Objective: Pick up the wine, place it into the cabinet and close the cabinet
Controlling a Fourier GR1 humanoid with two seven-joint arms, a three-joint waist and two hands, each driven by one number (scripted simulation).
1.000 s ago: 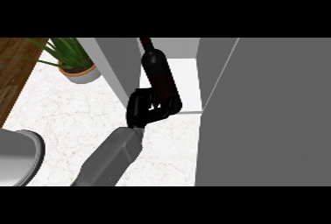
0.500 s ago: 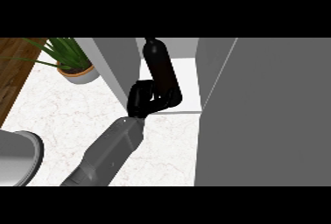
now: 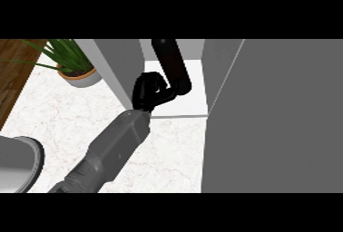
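Note:
The wine bottle [image 3: 171, 61] is dark and long, its upper end cut off by the view's top edge. My left hand [image 3: 151, 93] is shut on its lower part, fingers curled round it. Bottle and hand are inside the cabinet's opening, above the white cabinet floor [image 3: 195, 99], between the grey left wall [image 3: 122, 68] and the open cabinet door [image 3: 281, 118]. The bottle's base is hidden by the hand, so I cannot tell whether it touches the floor. My right hand does not show.
The open door fills the view's right side as a tall grey panel. A potted plant [image 3: 75, 71] stands on the marble counter [image 3: 67, 118] left of the cabinet. A grey round vessel [image 3: 17, 163] sits at the lower left edge. A wooden strip [image 3: 15, 68] runs along the left.
My left hand has carried the bottle farther in over the cabinet floor, and the forearm has stretched out. The bottle now sits higher in the view.

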